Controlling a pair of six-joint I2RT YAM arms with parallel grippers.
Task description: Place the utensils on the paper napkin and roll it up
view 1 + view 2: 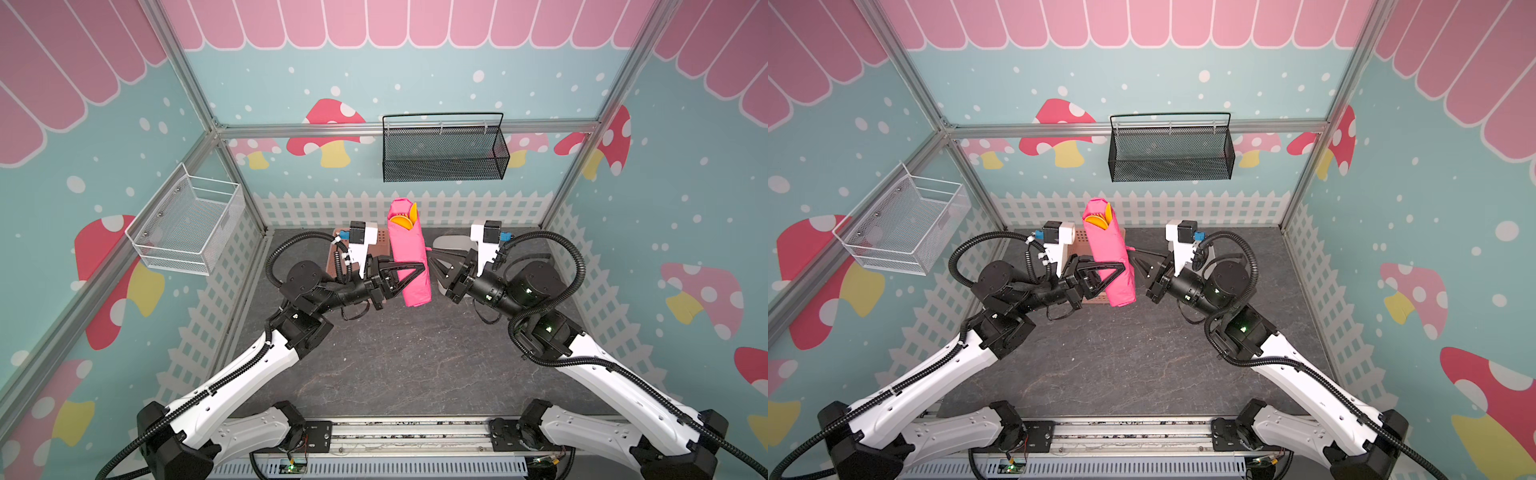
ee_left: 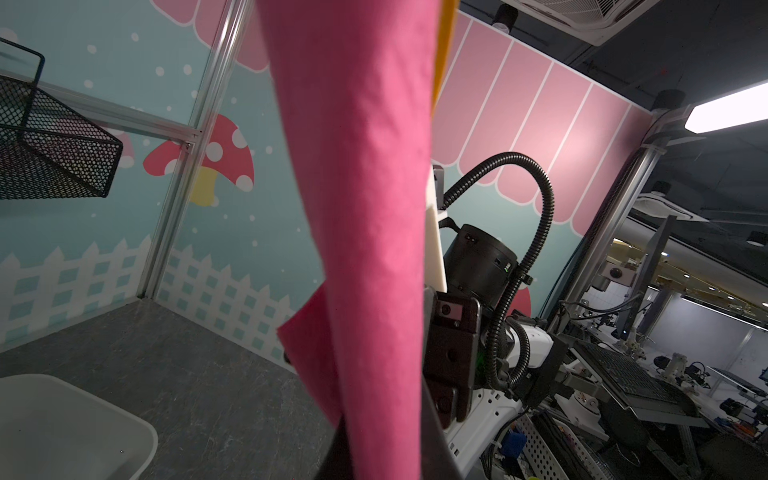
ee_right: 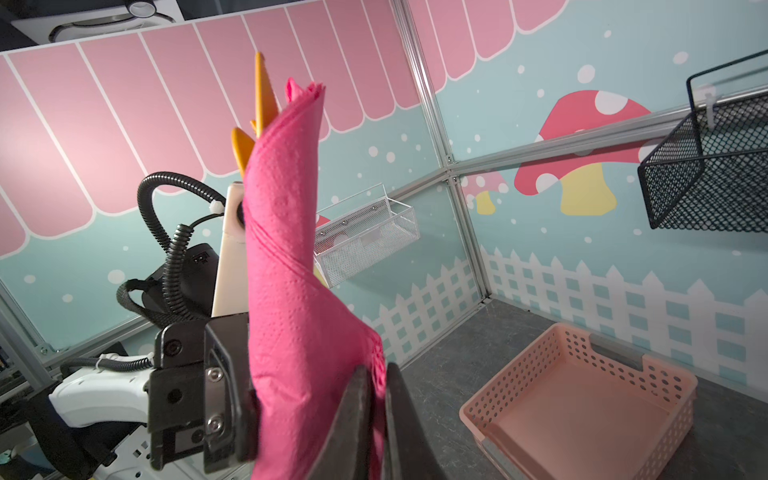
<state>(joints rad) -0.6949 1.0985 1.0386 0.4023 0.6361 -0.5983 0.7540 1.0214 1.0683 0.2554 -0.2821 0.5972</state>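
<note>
In both top views the paper napkin [image 1: 405, 245] is rolled into a tube with the utensils [image 1: 403, 219] poking out the top. It's held upright over the back middle of the bench [image 1: 395, 365]. The left pincer [image 1: 409, 272] is clamped across its middle, and the right pincer [image 1: 434, 254] has its tips at a little pink flap on the side.

Left wrist view: mostly pink roll [image 2: 365, 208], with a loose corner hanging off.

Right wrist view: the right pincer's [image 3: 376, 399] jaws are nearly together with napkin between them, but I can't tell if it's actually gripping.

My guess is the roll is light and soft and unrolls easily, and the slick plastic could slide out the bottom. I'd grab mid-roll, over the stiff cutlery, pinning that flap.
</note>
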